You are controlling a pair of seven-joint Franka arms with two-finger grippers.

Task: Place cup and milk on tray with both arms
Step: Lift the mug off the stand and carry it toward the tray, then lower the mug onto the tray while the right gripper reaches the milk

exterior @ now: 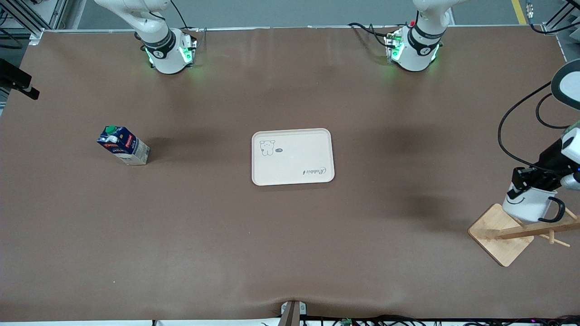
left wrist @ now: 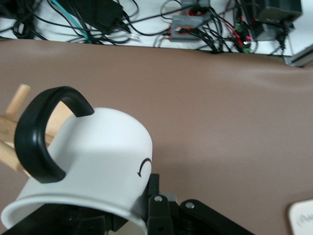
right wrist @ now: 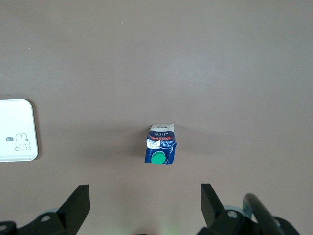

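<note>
The white cup (exterior: 528, 203) with a smiley face and black handle is in my left gripper (exterior: 525, 181), which is shut on its rim just above the wooden rack near the left arm's end of the table. In the left wrist view the cup (left wrist: 93, 156) fills the lower left of the frame, with one finger (left wrist: 154, 196) outside the wall. I cannot tell whether the handle touches a peg. The milk (exterior: 123, 145) stands upright on the table toward the right arm's end. My right gripper (right wrist: 144, 196) is open and empty, high over the milk (right wrist: 160, 144). The cream tray (exterior: 299, 154) lies mid-table with nothing on it.
The wooden rack has a square base (exterior: 500, 233) and a slanted arm with pegs (exterior: 534, 231), right under the cup. Its pegs (left wrist: 12, 127) show in the left wrist view. The tray's corner (right wrist: 14, 129) shows in the right wrist view. Cables lie along the table's near edge.
</note>
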